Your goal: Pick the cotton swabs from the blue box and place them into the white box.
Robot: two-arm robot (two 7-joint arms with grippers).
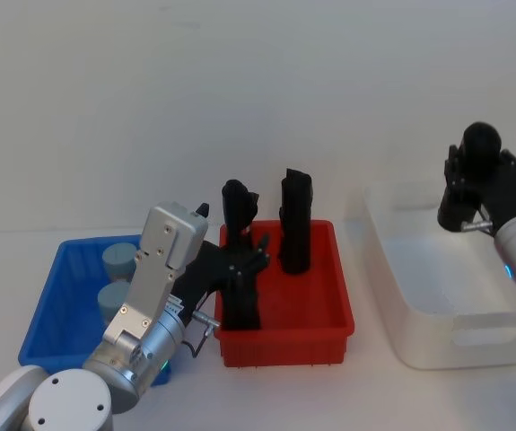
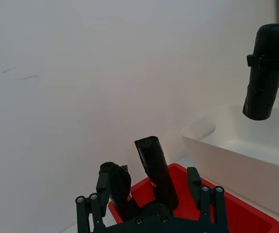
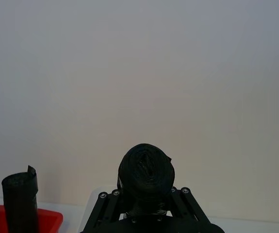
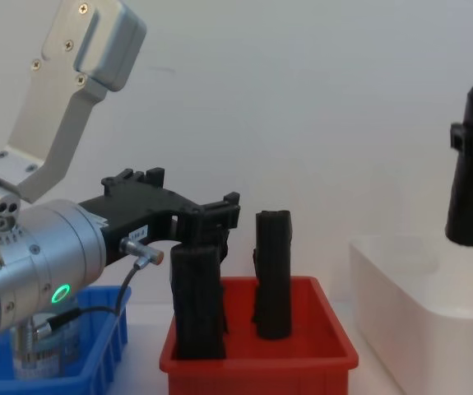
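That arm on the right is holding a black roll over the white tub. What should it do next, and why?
Probably lower it straight down. The right gripper is shut on the black rolled cylinder, which hangs above the smooth white open-topped plastic bin, its bottom end clear of the rim. The left gripper is at another black roll in the red plastic bin.
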